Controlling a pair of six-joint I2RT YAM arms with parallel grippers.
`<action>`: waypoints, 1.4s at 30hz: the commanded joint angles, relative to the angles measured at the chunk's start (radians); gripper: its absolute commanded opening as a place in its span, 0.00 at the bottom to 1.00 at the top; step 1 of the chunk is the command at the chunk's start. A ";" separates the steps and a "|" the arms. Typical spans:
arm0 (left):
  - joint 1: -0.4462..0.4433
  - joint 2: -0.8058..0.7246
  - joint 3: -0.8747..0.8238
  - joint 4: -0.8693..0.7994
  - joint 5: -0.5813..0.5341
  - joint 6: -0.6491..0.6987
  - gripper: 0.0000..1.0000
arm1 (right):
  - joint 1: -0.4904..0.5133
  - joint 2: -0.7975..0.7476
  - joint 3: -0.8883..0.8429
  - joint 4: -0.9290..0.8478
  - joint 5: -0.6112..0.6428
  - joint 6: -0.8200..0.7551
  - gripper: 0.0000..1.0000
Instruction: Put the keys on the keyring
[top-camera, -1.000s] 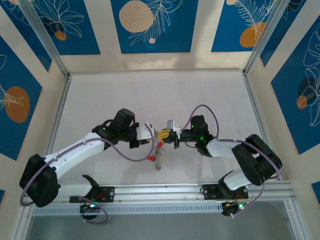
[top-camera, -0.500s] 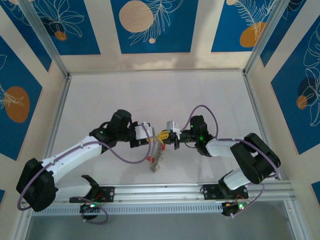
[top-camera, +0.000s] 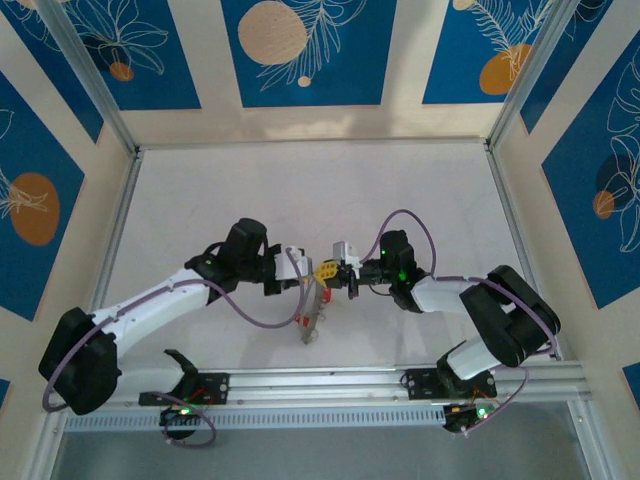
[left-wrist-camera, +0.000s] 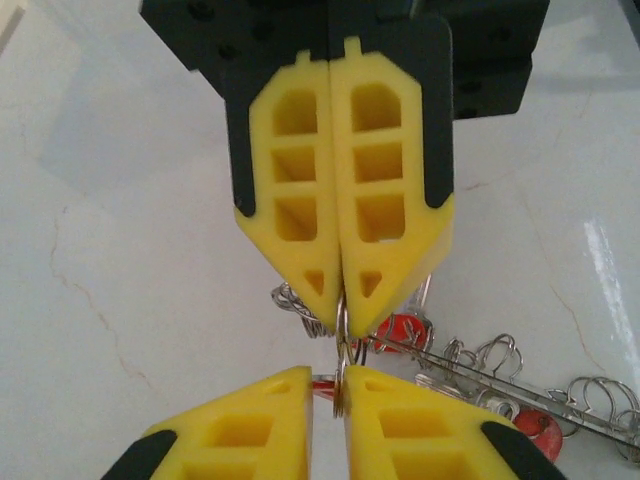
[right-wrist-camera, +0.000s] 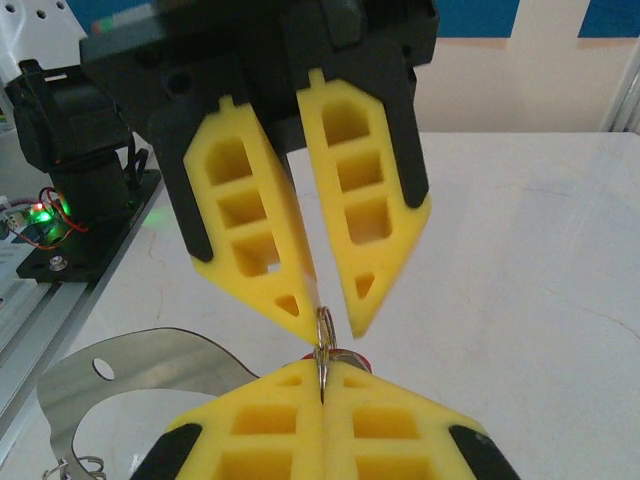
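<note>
Mid-frame, the right gripper (right-wrist-camera: 322, 385) had its jaws clamped on a small silvery metal ring (left-wrist-camera: 341, 372). The left gripper (right-wrist-camera: 328, 312) had jaws slightly apart around it. The thin grey metal keyring (left-wrist-camera: 470, 372) showed at lower right. Threading seemed in hand; next, the left must close precisely.

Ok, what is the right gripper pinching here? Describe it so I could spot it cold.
Over the white table, the left gripper and right gripper meet tip to tip at the middle. Pinched in the right one's yellow fingertips is a small silvery ring, seen edge-on. Unlike the flat, curved metal band with loops and red tags lying behind, it is one plain little ring.
</note>
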 joint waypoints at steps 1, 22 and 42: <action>0.010 0.016 0.020 -0.025 0.020 0.060 0.04 | -0.003 0.009 0.032 0.001 -0.028 -0.015 0.00; -0.011 -0.013 -0.077 0.041 -0.088 0.030 0.00 | -0.030 0.029 -0.013 0.139 0.000 0.063 0.00; -0.024 -0.021 0.140 -0.133 -0.088 0.047 0.00 | -0.026 -0.046 -0.023 -0.034 0.026 -0.053 0.21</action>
